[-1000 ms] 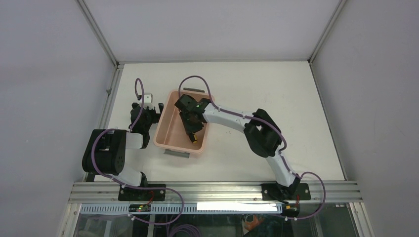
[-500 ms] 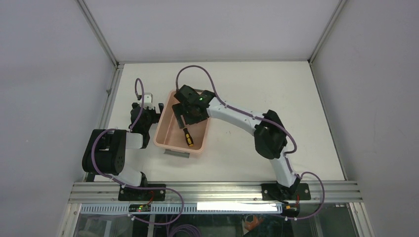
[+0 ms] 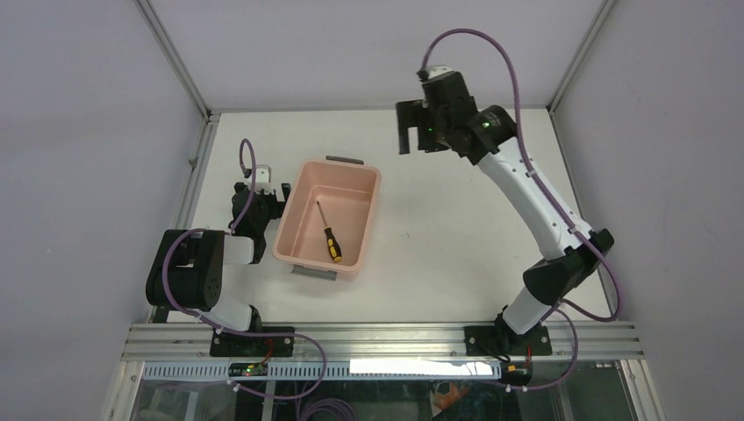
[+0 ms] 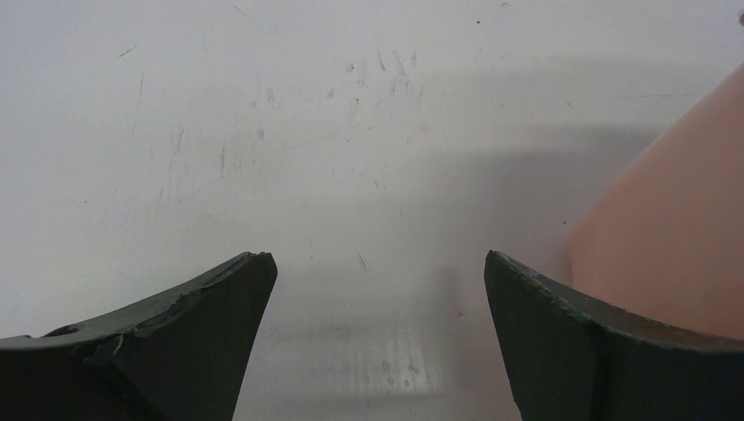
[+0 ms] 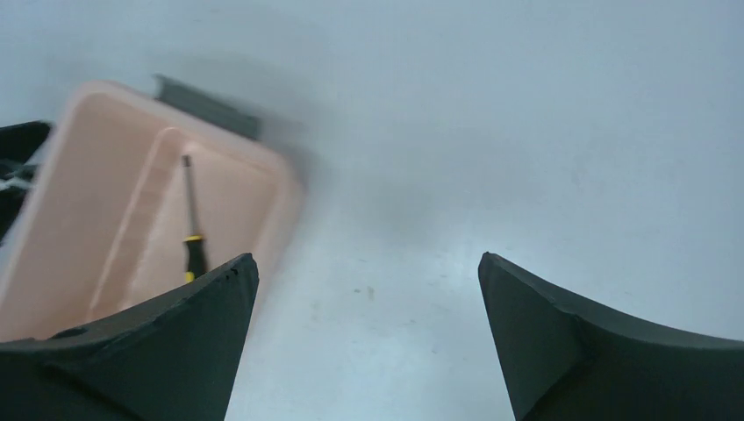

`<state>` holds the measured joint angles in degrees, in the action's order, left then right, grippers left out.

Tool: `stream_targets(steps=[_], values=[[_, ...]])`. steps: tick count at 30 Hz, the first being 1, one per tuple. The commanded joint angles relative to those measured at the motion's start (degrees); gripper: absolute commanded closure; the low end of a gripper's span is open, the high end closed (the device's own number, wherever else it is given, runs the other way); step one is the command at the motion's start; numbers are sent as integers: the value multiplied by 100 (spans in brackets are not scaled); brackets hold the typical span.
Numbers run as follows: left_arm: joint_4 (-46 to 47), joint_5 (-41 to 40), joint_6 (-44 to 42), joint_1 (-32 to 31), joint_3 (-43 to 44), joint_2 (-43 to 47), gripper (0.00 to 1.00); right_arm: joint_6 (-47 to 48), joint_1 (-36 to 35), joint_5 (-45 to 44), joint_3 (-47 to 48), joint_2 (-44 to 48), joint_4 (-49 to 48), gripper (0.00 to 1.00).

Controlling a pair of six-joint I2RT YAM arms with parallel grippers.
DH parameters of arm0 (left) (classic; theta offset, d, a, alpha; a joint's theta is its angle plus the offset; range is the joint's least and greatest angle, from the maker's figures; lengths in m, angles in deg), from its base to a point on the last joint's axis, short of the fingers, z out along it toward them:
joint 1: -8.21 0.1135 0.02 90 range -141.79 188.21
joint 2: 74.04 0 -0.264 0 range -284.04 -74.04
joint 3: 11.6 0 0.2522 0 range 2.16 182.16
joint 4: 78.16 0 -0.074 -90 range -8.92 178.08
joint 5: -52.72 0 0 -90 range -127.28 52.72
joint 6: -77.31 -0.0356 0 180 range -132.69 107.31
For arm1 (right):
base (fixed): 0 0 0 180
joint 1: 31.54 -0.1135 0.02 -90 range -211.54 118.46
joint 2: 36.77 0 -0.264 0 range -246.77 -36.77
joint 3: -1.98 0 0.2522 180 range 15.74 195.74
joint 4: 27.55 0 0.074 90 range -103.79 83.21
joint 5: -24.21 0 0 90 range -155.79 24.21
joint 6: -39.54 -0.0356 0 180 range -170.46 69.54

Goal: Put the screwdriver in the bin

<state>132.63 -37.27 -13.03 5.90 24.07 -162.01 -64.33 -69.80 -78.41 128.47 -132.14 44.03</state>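
The screwdriver (image 3: 332, 245) lies loose on the floor of the pale pink bin (image 3: 373, 215), its black and yellow handle toward the near end. The right wrist view shows the screwdriver (image 5: 191, 241) inside the bin (image 5: 88, 158) at lower left. My right gripper (image 3: 412, 145) is raised high over the far middle of the table, well right of the bin. It is open (image 5: 367, 263) with nothing between its fingers. My left gripper (image 3: 263, 190) rests low beside the bin's left wall (image 4: 667, 246), open (image 4: 375, 263) and empty.
The bin has a grey handle at its far end (image 3: 345, 160) and another at its near end (image 3: 314, 272). White walls and a metal frame (image 3: 184, 70) enclose the table. An aluminium rail (image 3: 377, 338) carries the arm bases along the near edge.
My right gripper let go of the screwdriver in the bin and opened wide. It then rose and swung away to the far right. The left arm has not moved.
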Motion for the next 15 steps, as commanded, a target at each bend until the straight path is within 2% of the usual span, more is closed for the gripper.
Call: stream_targets(steps=[1,5,7,15], values=[[150,42,87,-51,6,159,1,351,1113,-290,-779,636,368,1],[150,38,87,-51,6,160,1,551,2125,-207,-1566,1201,28,1],[150,43,87,-51,6,164,1,670,2398,-201,-1773,1371,17,1],[150,45,87,-51,6,164,1,721,2552,-254,-2062,1748,-34,1]])
